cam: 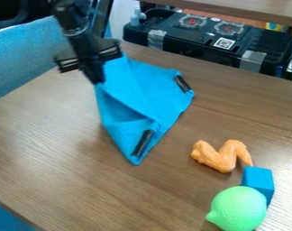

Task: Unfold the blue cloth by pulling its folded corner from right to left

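And there was the black gripper [98, 77], up in the upper left over the wooden table [46, 149], its fingers closed on a corner of the bright blue cloth [133, 92], though just how tightly they pinched was hard to make out. What a drape! The cloth sloped away toward the middle of the tabletop, folded along its near side, one black strip [143, 142] at its near end and another [183, 83] at its far right corner. Over at the lower right, a lively trio: an orange toy chicken wing [221, 156], a blue block [258, 179] just beside its tip, and a green toy lime [239, 208] in front of the block.
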You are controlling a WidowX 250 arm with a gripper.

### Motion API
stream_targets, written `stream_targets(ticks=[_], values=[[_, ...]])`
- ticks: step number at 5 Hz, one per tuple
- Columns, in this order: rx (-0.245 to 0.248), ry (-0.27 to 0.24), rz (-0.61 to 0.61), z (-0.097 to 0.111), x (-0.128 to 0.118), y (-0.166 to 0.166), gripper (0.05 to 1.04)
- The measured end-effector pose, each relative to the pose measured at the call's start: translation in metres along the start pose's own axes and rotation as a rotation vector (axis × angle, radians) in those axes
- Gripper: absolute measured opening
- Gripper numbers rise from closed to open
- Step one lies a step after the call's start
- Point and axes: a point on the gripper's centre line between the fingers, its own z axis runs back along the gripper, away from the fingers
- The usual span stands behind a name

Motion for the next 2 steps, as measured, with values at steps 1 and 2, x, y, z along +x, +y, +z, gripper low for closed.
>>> stream_targets(ticks=[1, 2], values=[[0.021, 0.000, -0.010, 0.006, 0.003, 0.033, 0.053], [0.027, 0.011, 0.004, 0.016, 0.006, 0.062, 0.053]])
